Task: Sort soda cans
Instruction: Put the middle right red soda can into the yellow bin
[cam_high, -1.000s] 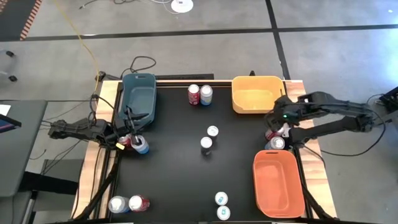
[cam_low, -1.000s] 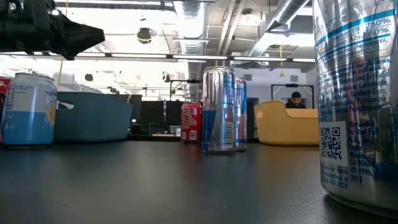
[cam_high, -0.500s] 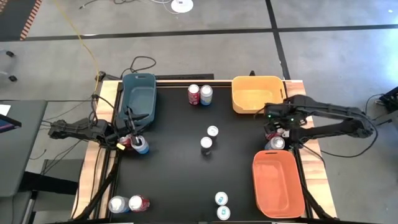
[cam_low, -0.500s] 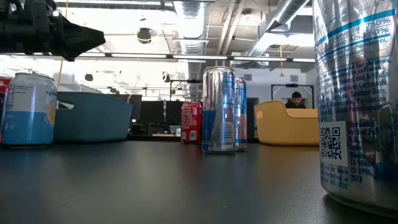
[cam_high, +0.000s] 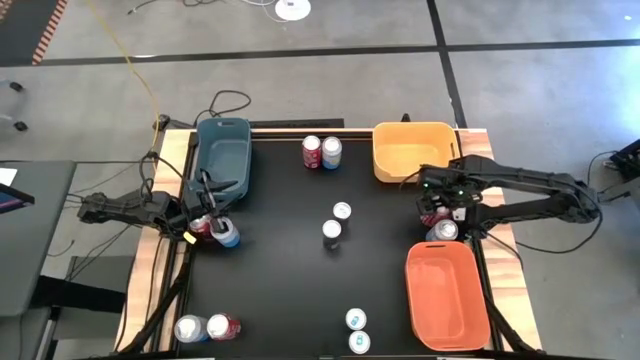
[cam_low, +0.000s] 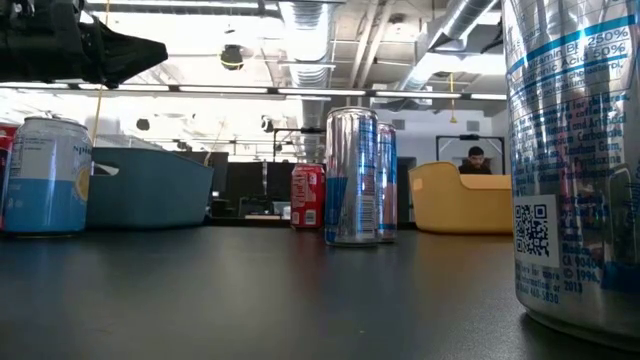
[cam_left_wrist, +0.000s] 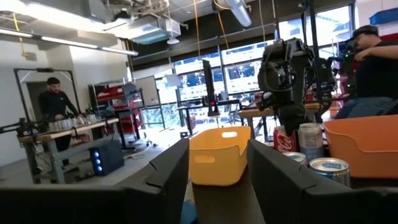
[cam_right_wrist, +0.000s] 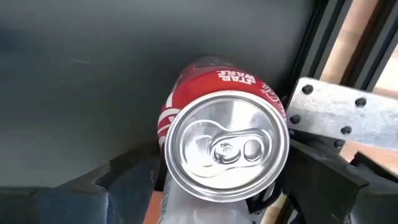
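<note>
My right gripper (cam_high: 437, 208) points down, open, over a red can (cam_right_wrist: 227, 146) by the table's right edge. Its fingers (cam_right_wrist: 132, 180) stand on either side of the can's silver top, with a gap showing. A silver can (cam_high: 443, 231) stands right beside the red one, on its near side. My left gripper (cam_high: 200, 224) hangs open at the table's left edge, above a red can (cam_high: 205, 228) and a blue can (cam_low: 45, 175). Other cans stand upright in pairs: by the far edge (cam_high: 312, 152), mid-table (cam_high: 332, 232), by the near edge (cam_high: 356, 319) and at the near left corner (cam_high: 223, 326).
A blue-grey bin (cam_high: 222, 155) sits at the far left, a yellow bin (cam_high: 412, 150) at the far right and an orange bin (cam_high: 447, 295) at the near right, close to the right gripper. A metal frame piece (cam_right_wrist: 339, 118) lies beside the red can. People show beyond the table.
My right gripper has moved a short way toward the table's left edge and now stands over the red can near the right edge. No can has moved.
</note>
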